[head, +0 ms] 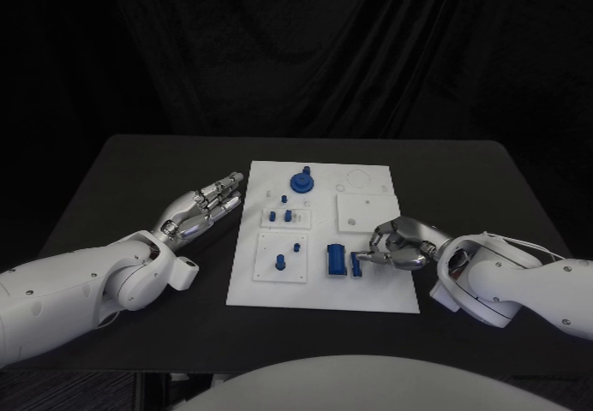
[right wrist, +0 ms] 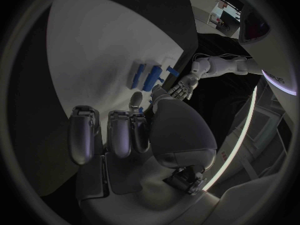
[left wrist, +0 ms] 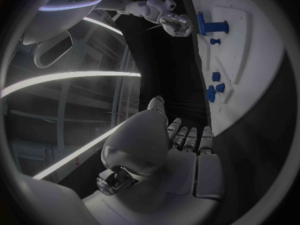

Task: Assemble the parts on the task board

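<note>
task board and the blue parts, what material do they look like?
Task board: looks like matte white plastic, flat even surface with no glare; painted sheet can't be ruled out. Blue parts: likely moulded or printed plastic, uniform saturated blue with a slight sheen. Right hand touches none.

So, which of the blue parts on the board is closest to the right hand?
The narrow blue bar at the board's near right, beside the wider blue block. The right hand has its fingertips well above it; all other blue parts lie farther left or farther up the task board.
</note>
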Controlling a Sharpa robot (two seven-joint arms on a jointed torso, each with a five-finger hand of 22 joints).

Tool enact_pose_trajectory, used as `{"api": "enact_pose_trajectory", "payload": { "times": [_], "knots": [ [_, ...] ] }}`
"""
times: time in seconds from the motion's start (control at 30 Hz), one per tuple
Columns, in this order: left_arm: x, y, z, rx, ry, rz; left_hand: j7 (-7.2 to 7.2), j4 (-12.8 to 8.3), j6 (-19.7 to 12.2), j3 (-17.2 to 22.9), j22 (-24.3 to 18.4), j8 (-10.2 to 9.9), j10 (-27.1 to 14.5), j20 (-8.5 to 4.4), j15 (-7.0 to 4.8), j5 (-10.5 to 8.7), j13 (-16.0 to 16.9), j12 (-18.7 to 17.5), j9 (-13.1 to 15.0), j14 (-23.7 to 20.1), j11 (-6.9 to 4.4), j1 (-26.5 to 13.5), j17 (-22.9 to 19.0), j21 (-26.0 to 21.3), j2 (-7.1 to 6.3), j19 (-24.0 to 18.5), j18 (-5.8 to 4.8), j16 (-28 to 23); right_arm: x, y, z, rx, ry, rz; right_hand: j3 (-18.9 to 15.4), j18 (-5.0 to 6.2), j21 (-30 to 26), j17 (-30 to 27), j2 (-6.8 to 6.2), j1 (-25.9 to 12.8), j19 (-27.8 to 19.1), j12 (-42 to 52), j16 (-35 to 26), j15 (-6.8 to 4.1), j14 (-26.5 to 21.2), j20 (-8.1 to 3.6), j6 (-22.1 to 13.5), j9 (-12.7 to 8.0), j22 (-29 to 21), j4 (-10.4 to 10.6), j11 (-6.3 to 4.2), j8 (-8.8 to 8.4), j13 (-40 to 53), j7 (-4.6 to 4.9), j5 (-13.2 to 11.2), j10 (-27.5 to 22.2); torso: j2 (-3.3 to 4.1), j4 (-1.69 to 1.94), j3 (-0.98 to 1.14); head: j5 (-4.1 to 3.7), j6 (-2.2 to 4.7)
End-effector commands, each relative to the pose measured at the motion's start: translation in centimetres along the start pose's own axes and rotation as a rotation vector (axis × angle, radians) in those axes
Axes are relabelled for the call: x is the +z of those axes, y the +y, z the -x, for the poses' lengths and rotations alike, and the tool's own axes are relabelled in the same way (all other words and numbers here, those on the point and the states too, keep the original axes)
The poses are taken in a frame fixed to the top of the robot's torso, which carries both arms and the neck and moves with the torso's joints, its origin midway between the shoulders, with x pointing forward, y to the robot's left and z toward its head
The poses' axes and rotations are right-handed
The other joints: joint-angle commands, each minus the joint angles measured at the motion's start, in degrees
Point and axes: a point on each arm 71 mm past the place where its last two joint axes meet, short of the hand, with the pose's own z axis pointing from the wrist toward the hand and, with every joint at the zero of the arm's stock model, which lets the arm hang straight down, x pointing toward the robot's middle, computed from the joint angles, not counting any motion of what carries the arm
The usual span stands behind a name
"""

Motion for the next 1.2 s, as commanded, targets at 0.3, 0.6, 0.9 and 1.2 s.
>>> {"api": "enact_pose_trajectory", "payload": {
  "times": [0.3,0.6,0.9,1.2],
  "knots": [
    [0.5,-1.4,-0.8,0.086,-0.038,-0.155,0.43,0.08,2.44,-0.12,-0.09,0.58,0.55,-1.43,-1.71,0.64,0.15,0.01,0.24,-0.02,-1.22,0.28,-0.09,-0.20,-0.02,0.07,0.12,-0.21,-0.9,3.5,7.3,0.144,-0.457,0.440,-1.61,0.05,-1.99,0.34,4.26,-7.34,2.88,0.15,-2.06,-0.67,3.28,-0.61,3.38,-2.53,12.14,0.63,-0.85,-0.55,15.09,-0.62,2.06,5.96,-0.84,0.09,0.01,0.22,0.00],
    [2.3,-2.1,-1.2,0.037,-0.058,-0.184,-5.13,0.38,-3.42,-0.71,-0.09,-0.44,0.51,-2.34,-2.55,-0.28,0.12,-0.02,-0.48,-0.02,-1.80,-0.99,-0.09,-0.20,0.71,0.07,0.12,-0.21,0.4,2.9,9.8,0.298,-0.547,0.493,-8.87,7.02,-59.21,-51.09,9.53,-7.35,-25.08,-40.72,-47.64,8.15,-22.62,6.31,-2.59,-21.07,-14.21,0.64,6.65,-19.07,-27.97,8.47,12.02,-33.41,-2.88,-0.01,0.05,0.46,0.00],
    [3.0,-2.2,-1.1,-0.040,-0.107,-0.183,-10.45,0.35,-7.77,-3.64,-0.09,-0.88,-0.85,-2.46,-2.78,-6.78,-0.19,-0.32,-0.91,-0.02,-2.55,-8.58,-0.09,-0.20,1.63,0.07,0.10,-0.21,2.4,1.9,8.1,0.466,-0.352,0.532,-15.62,3.48,-81.64,-70.36,12.46,-3.32,-69.65,-71.30,-76.18,17.99,-63.59,14.06,-18.33,-42.55,-55.20,0.59,13.99,-37.57,-57.28,4.33,10.25,-66.54,-5.39,-0.15,0.18,1.24,0.00],
    [3.0,-2.4,-1.5,-0.066,-0.133,-0.193,-15.95,0.28,-10.43,-3.31,-0.09,-1.23,-1.05,-2.31,-2.48,-9.07,-0.25,-0.38,-1.28,-0.02,-5.03,-9.91,-0.09,-0.20,2.02,0.07,0.06,-0.21,3.2,0.9,6.3,0.522,-0.274,0.534,-20.57,6.49,-82.85,-73.30,14.54,-0.99,-82.20,-75.93,-80.96,15.04,-78.99,15.65,-32.88,-53.43,-71.15,0.53,10.33,-48.90,-68.80,-3.29,9.85,-80.18,-8.72,-1.34,0.48,2.60,0.00]
  ]
}}
